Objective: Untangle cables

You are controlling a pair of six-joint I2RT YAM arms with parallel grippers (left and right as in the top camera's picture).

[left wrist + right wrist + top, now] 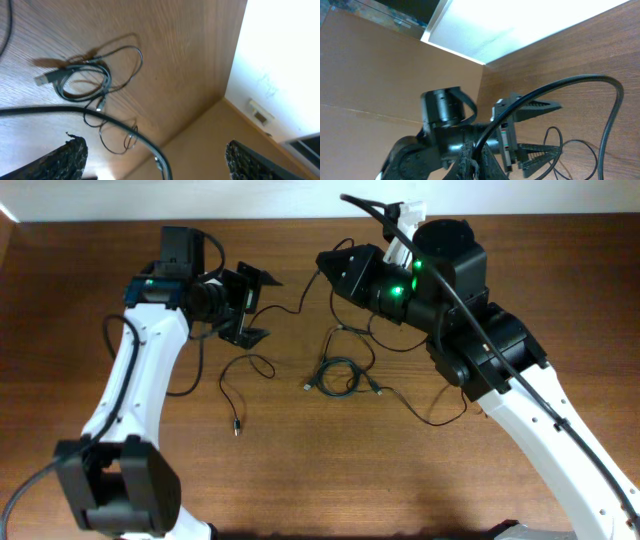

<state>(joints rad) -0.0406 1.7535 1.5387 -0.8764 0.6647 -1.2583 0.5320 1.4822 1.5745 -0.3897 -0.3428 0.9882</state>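
Right claw (325, 265): pinched fully shut, with a thin cable (60, 110) coming straight out of my fingertips
Left claw (268, 308): spread wide and gripping nothing; that same cable crosses the gap between the jaws, and I cannot tell whether it brushes either one
Cable: strung in the air from my right claw across to my left, above the table (320, 480)
Coil (338, 376): a small knotted ring with a flat plug (47, 78), lying on the wood between my two arms, near both claws, touched by neither
Loose cable (237, 427): one wavy strand lying flat on my left side, apart from the coil
Done, I judge: one strand laid clear, one lifted
Left to do: the coil is not yet undone, and another thin strand trails from it towards my right arm
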